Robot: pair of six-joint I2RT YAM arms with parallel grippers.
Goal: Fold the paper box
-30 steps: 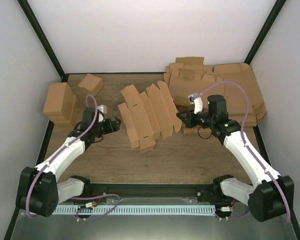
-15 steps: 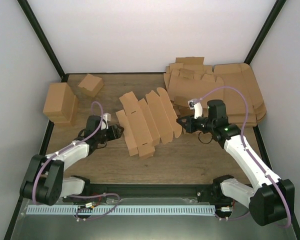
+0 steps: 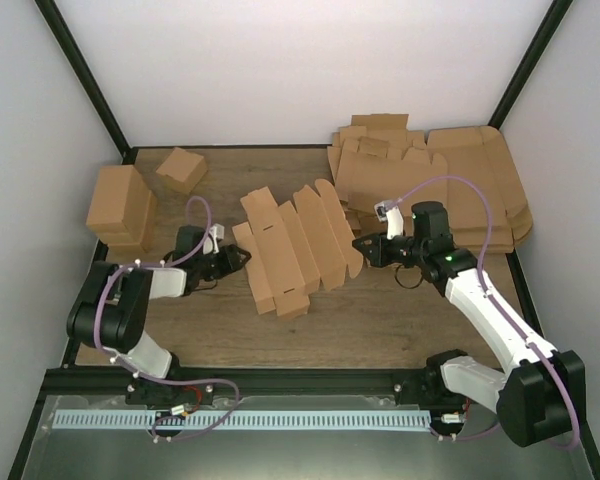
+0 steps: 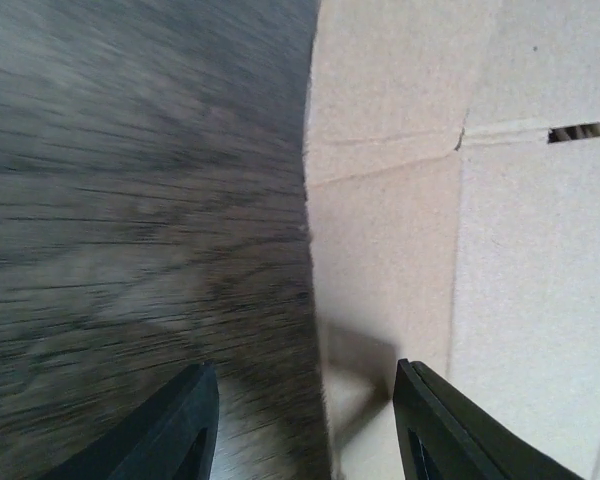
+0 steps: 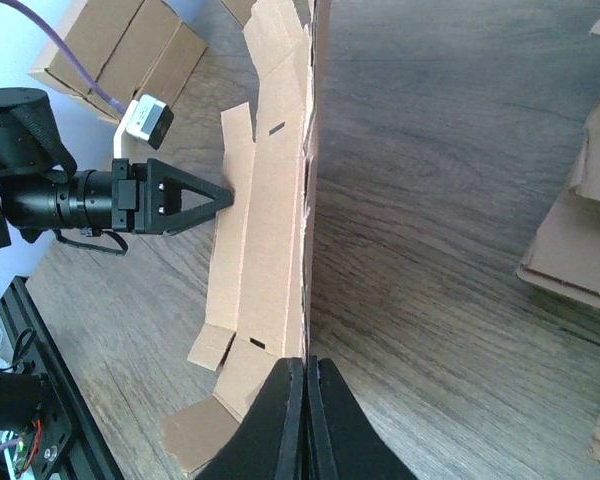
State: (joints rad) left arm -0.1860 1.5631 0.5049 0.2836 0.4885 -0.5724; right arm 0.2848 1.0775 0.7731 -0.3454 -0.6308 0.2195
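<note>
The paper box (image 3: 290,245) sits mid-frame on the desk (image 3: 380,320) as a creased flat sheet, its right side lifted off the wood. The right gripper (image 3: 360,246) is pinched closed on that right edge. The left gripper (image 3: 238,258) stands part open, its fingers straddling the sheet's left edge. Open wood runs below the sheet. A tall brown box (image 3: 120,205) and a small cube-like box (image 3: 180,168) stand at upper left. A stack of flat cardboard sheets (image 3: 430,175) crowds the upper right, just behind the right arm.
</note>
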